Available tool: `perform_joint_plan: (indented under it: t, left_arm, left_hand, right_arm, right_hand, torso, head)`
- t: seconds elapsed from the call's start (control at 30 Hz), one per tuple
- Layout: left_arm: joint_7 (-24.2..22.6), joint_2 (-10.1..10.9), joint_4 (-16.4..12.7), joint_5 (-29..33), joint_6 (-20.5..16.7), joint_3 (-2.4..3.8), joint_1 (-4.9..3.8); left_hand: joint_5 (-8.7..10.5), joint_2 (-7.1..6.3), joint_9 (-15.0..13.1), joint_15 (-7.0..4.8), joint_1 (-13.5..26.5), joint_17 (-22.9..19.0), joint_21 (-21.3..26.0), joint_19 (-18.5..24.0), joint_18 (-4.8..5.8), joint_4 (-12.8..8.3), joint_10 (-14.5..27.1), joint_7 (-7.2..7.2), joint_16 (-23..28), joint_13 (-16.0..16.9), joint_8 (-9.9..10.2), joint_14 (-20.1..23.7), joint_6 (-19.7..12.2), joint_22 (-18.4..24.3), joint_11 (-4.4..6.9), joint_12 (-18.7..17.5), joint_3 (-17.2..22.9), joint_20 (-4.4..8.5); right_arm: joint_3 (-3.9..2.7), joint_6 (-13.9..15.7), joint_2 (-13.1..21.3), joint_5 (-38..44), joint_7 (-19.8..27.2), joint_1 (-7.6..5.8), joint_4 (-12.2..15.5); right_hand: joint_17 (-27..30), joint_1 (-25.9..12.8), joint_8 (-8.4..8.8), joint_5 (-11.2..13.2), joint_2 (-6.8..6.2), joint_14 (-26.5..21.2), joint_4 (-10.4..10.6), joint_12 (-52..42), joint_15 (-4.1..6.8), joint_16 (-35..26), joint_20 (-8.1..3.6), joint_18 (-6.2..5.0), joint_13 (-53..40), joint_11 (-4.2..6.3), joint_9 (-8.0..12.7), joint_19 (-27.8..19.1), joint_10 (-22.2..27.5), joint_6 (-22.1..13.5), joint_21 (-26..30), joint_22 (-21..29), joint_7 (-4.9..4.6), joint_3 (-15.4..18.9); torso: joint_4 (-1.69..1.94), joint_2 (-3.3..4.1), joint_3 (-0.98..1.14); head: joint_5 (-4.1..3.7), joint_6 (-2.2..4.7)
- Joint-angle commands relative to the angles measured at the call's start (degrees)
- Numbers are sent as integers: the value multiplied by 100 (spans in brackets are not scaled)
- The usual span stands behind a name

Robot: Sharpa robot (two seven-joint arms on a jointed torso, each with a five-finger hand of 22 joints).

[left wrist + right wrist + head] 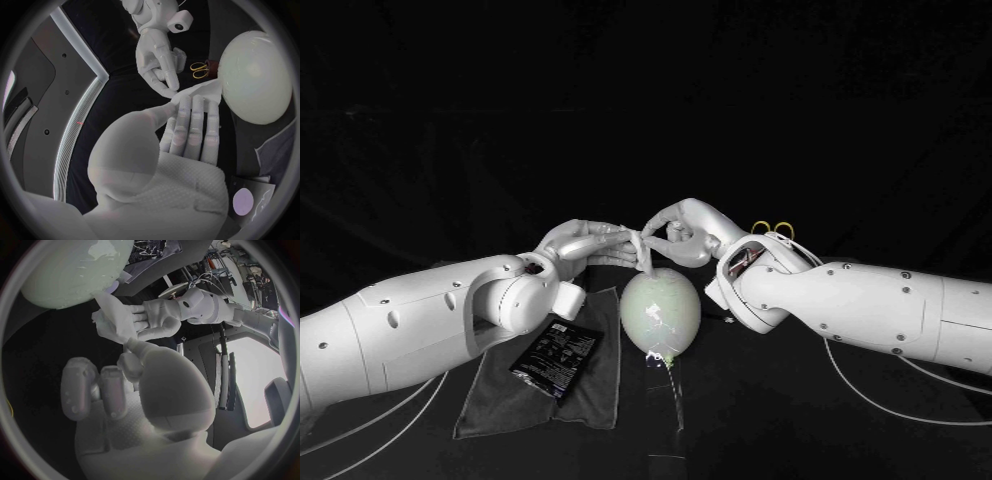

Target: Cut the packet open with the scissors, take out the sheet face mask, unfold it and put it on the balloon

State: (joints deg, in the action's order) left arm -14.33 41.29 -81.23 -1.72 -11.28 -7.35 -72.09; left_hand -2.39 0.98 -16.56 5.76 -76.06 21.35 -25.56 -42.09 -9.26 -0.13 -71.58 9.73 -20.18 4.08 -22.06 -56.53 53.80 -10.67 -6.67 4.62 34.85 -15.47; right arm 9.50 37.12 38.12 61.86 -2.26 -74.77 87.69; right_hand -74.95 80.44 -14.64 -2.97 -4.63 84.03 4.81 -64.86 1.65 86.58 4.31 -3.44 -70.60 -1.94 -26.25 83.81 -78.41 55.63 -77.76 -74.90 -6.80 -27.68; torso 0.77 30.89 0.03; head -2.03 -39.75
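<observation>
Left hand [581, 243], right hand [678, 225] hold mask [646, 250] — left wrist view shows scissors [200, 69].

The balloon [661, 310] is glossy and smooth, the sheet face mask [646, 254] soft fabric, the cloth [596, 395] matt.

Black table [862, 430] under a black backdrop [646, 90]; dark grey cloth [488, 405] lying on it.

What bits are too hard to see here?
- Head view: yellow-handled scissors, blades hidden behind right arm.
- Head view: black packet, print too small to read.
- Head view: white sheet face mask, bunched between left hand and right hand, shape unclear.
</observation>
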Motion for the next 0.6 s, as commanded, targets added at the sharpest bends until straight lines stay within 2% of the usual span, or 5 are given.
perform_joint_plan:
  t: [0.03, 0.33, 0.6]
  left_arm:
    - [-97, -9, -22, 52, 169, 8, -4]
    - [-100, -7, -25, 53, 181, 8, -4]
    - [-111, 1, -25, 53, 146, 8, -4]
  left_hand:
    - [-35, 55, -479, -30, -4, 6, 30, -34, -117, 22, -45, -1, -25, 2, -189, 10, 34, 8, 4, 13, -9, -4]
    - [-35, 55, -483, -30, -2, 7, 34, -35, -116, 25, -48, -3, -26, 2, -192, 12, 33, 11, 6, 13, -16, -5]
    - [-35, 59, -488, -31, -3, 8, 39, -37, -117, 28, -52, -6, -26, 2, -196, 14, 33, 15, 8, 12, -20, -6]
  right_arm:
    - [-4, -119, -43, 384, 16, -2, -65]
    - [-4, -213, -76, 452, -58, 1, -89]
    - [-3, -354, 13, 471, -104, 13, 62]
  right_hand:
    - [-1077, -5, 41, 20, -82, 471, -31, 44, 19, -10, -10, 86, 21, -12, 14, 96, 3, -5, 34, -1169, -22, -3]
    - [-1038, -53, 128, 20, -170, 455, -72, 93, -5, -44, 4, 76, 45, -43, 68, 68, 53, -69, 88, -1153, -60, -3]
    - [-1029, -106, 132, 21, -222, 451, -78, 110, -14, -52, 13, 73, 52, -48, 83, 58, 72, -21, 103, -1148, -59, 15]
  torso:
    - [8, 1, -2]
    - [-3, -3, -2]
    - [-9, -3, 0]
  head:
    - [7, -2]
    - [11, -8]
    - [16, -14]
